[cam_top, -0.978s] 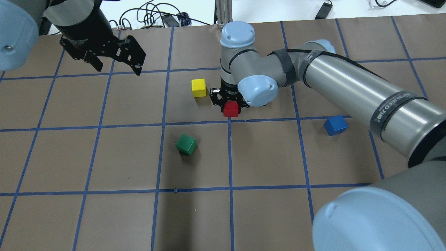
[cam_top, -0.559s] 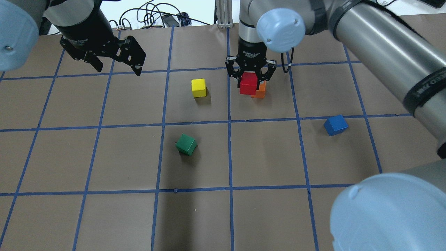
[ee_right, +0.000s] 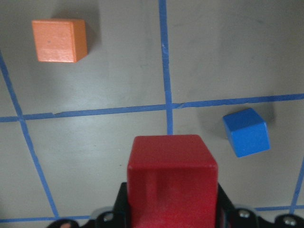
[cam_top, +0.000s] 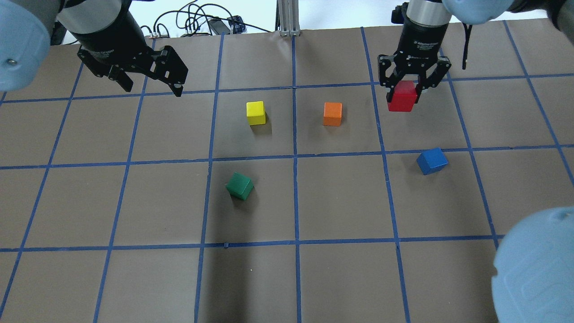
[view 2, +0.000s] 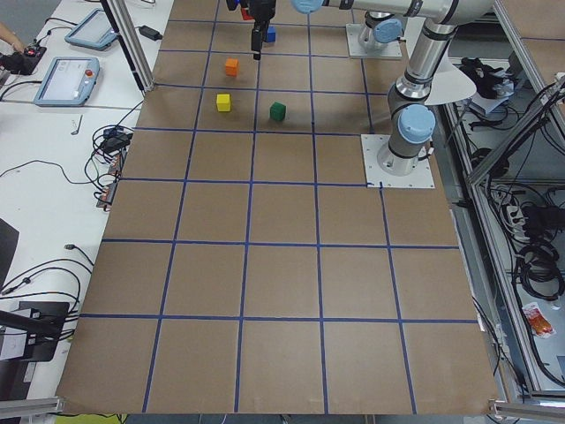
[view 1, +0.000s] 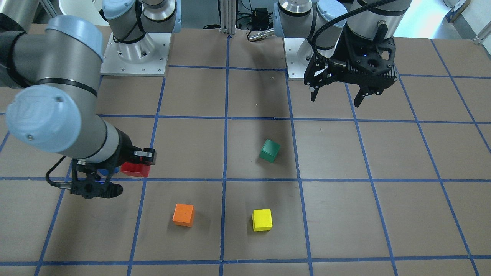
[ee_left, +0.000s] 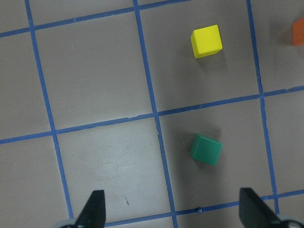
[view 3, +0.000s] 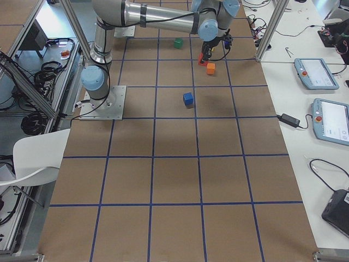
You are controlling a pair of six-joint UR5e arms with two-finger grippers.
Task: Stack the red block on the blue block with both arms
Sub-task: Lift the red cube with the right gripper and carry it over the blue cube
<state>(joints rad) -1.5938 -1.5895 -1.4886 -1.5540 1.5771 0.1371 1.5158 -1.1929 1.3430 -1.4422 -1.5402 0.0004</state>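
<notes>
1. Overhead exterior view: the right gripper points down over the far right part of the table, its jaws pinching the red block from two sides.
2. The red block hangs in that grip, off the table.
3. The blue block lies on the table, turned askew to the blue grid lines. It is apart from the red block and on the robot's side of it.
4. Right wrist view: the red block fills the lower centre between the fingers. The blue block lies on the table to the right of it and the orange cube at upper left.
5. The left gripper hangs over the far left corner, jaws spread wide and holding nothing.
6. The orange cube, a yellow cube and a green cube sit apart around mid-table.
</notes>
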